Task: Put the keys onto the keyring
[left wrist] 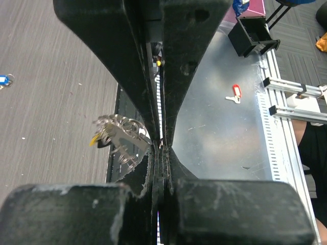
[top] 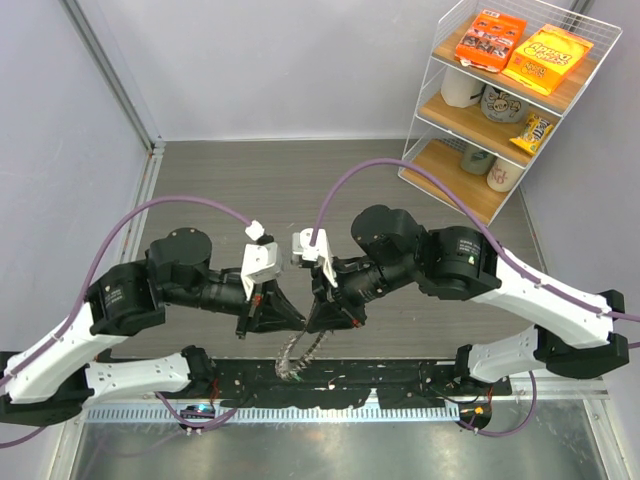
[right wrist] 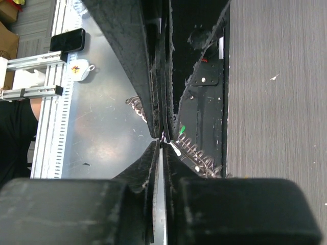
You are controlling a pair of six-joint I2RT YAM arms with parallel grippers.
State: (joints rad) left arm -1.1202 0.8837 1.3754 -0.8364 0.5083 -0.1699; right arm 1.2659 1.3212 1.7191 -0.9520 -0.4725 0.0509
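The keyring is a bristly bunch of small silvery keys hanging between my two grippers, above the table's near edge. My left gripper is shut on it. In the left wrist view the bunch, with a yellow-tipped key, sticks out left of the closed gripper. My right gripper is also shut on it. In the right wrist view the fringe of keys, with a green speck, fans out right of the closed gripper. A loose blue-tagged key lies on the table far to the left.
A wire shelf with snack boxes and mugs stands at the back right. The black base rail runs under the grippers. A red-tagged key lies on the metal surface beyond it. A phone lies there too.
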